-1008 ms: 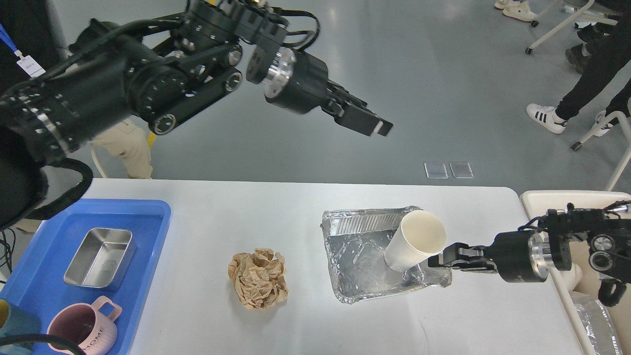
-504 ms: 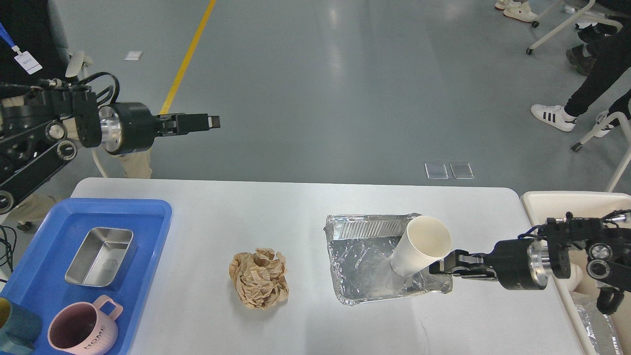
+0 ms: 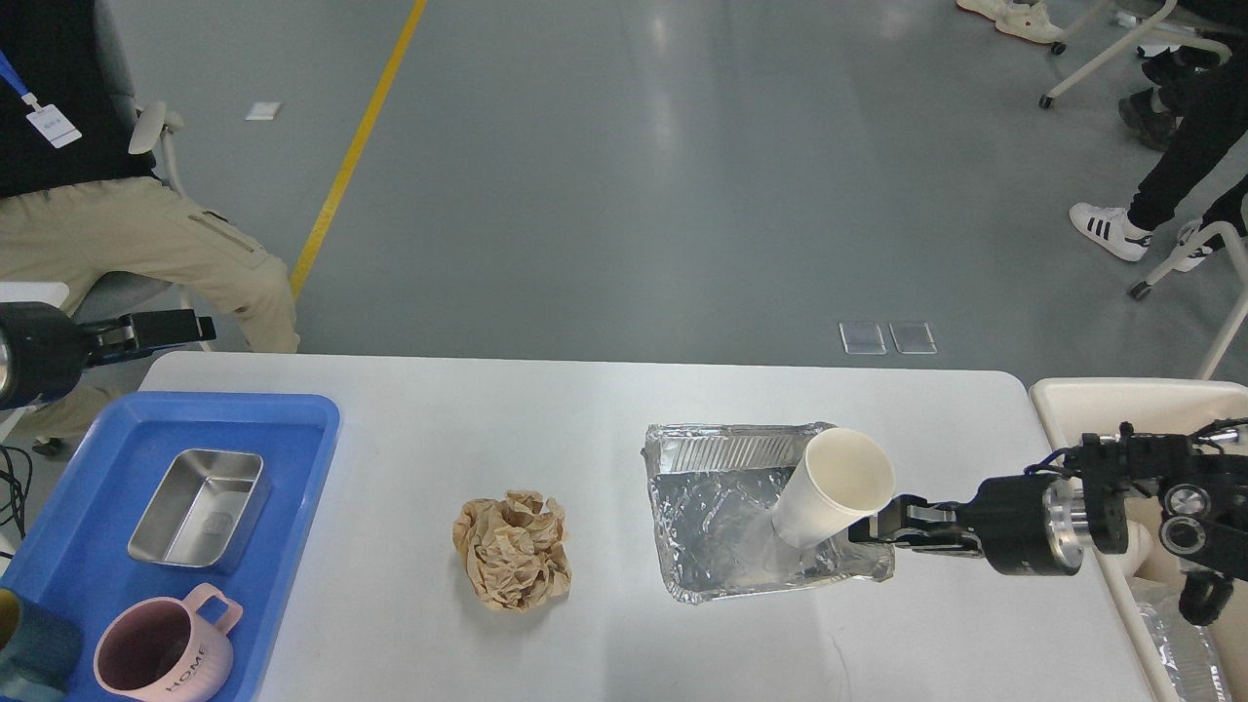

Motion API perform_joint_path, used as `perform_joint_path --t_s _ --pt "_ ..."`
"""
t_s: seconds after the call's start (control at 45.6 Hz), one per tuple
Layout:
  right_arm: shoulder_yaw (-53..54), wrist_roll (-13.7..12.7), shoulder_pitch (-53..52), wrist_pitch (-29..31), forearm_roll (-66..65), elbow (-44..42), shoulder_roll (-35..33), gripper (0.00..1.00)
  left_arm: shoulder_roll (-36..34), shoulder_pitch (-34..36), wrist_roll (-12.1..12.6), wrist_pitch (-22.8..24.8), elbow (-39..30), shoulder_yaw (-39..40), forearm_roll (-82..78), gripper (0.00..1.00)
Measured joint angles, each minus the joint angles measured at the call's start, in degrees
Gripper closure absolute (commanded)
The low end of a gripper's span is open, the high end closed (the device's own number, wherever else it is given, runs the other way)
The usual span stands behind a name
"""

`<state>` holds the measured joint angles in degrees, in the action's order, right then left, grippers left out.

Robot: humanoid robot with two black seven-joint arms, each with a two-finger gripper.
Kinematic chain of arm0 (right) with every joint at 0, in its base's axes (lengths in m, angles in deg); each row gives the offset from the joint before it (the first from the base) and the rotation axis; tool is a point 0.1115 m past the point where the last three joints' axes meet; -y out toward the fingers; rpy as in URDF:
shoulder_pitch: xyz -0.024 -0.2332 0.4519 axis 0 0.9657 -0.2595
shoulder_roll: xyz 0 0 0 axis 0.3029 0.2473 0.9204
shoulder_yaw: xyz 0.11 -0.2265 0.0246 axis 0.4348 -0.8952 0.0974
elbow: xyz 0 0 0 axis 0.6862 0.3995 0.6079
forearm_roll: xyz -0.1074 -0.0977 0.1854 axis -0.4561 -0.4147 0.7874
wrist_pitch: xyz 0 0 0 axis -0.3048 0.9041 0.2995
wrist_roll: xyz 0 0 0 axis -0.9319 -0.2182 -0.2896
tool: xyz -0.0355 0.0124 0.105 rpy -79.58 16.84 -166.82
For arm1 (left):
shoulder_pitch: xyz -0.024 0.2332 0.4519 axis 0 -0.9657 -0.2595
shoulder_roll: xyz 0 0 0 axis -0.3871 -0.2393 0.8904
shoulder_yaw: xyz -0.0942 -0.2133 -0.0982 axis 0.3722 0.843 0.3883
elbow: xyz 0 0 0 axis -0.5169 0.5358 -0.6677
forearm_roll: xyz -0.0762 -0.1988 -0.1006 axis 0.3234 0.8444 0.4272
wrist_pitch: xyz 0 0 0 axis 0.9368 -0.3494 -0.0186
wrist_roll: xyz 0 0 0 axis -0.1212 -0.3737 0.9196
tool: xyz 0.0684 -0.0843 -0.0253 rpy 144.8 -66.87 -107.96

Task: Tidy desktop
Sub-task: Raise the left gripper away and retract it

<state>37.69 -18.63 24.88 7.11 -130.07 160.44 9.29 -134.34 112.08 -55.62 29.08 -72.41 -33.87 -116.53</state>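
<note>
Two arms show in the head view, well apart. The left gripper (image 3: 175, 326) sits low at the far left edge, just beyond the back corner of the blue tray (image 3: 292, 429); a second ago it hung high over the middle of the scene, so it has swung back and down, clear of the work. Whether its jaws are open cannot be told, since they are seen side-on and dark. The right gripper (image 3: 877, 526) is at the right rim of the crumpled foil tray (image 3: 717, 487), beside the base of the tilted white paper cup (image 3: 837, 487) standing in it. Its jaws look closed on the foil rim, though the contact is small and dark. Foil tray and cup have barely moved over the last second, and the right gripper is still.

The bench (image 3: 487, 400), the white desktop to be tidied, fills the lower frame. On it a brown crumpled paper ball (image 3: 511, 551) lies loose, left of the foil tray and apart from it. The blue tray already holds a steel container (image 3: 200, 507) and a pink mug (image 3: 166, 658).

Judging by this, the foil and cup are in hand, and the paper ball remains for later.
</note>
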Motion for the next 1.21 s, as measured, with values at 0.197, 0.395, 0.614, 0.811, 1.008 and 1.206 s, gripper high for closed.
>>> perform_joint_path --t_s 0.197,0.395,0.614,0.811,1.008,1.206 --pt "0.0 0.0 0.0 -0.3 0.0 0.0 0.2 1.00 -12.0 -4.6 0.1 -0.6 -12.4 -1.1 0.8 0.03" --pt "0.0 0.0 0.1 -0.3 0.0 0.1 0.0 1.00 -18.9 -6.3 -0.6 -2.7 -18.0 -1.5 16.7 0.03" --pt "0.0 0.2 0.1 -0.3 0.0 0.2 -0.1 1.00 -20.0 -6.4 -4.9 -10.1 -18.3 -2.7 33.9 0.03" --pt "0.0 0.2 0.0 -0.3 0.0 0.3 0.0 1.00 -19.6 -6.4 -8.8 -13.1 -18.2 -4.1 34.9 0.03" --pt "0.0 0.2 0.1 -0.3 0.0 0.3 0.0 1.00 -19.5 -6.4 -9.9 -13.4 -18.2 -4.3 35.0 0.03" --pt "0.2 0.2 0.1 -0.3 0.0 0.6 0.0 1.00 -18.7 -6.6 -10.0 -13.2 -17.2 -6.8 32.8 0.03"
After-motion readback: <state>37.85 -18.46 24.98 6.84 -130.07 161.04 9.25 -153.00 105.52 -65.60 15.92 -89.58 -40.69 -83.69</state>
